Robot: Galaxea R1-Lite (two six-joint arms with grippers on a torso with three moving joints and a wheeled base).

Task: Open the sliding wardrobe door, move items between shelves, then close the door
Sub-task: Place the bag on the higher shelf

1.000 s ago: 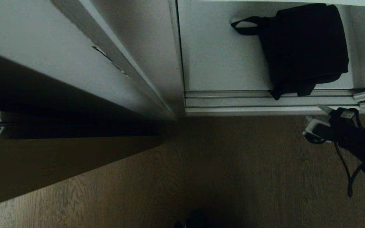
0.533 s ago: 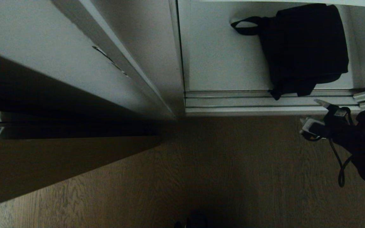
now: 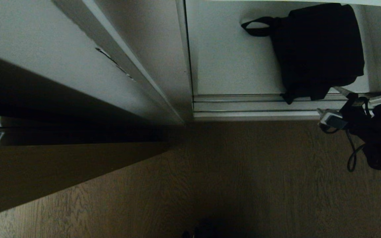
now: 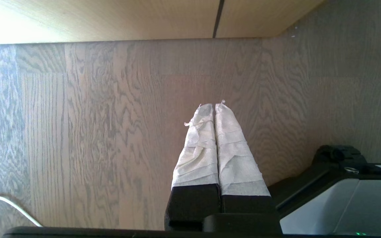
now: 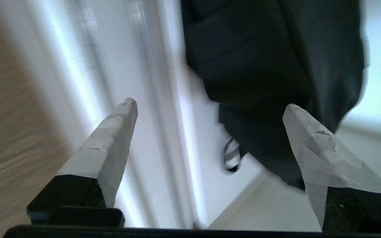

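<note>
My right claw (image 5: 210, 105) is spread wide with the black bundle (image 3: 319, 49) just ahead on the white shelf (image 3: 230, 66), left claw (image 4: 214, 109) pressed together and idle, and I might snag the door track (image 3: 260, 105) below it or pinch only a loose strap.

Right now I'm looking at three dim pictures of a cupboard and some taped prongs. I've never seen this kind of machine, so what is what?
It is a two-armed robot on wheels. One camera sits on its head and looks down at the wooden floor and the open white wardrobe. A black fabric bag lies on the bottom shelf. The other two cameras sit on the wrists. The right gripper, jaws open and empty, is reaching toward the bag from the floor side. The left gripper is shut, holds nothing and points at bare floor.
</note>
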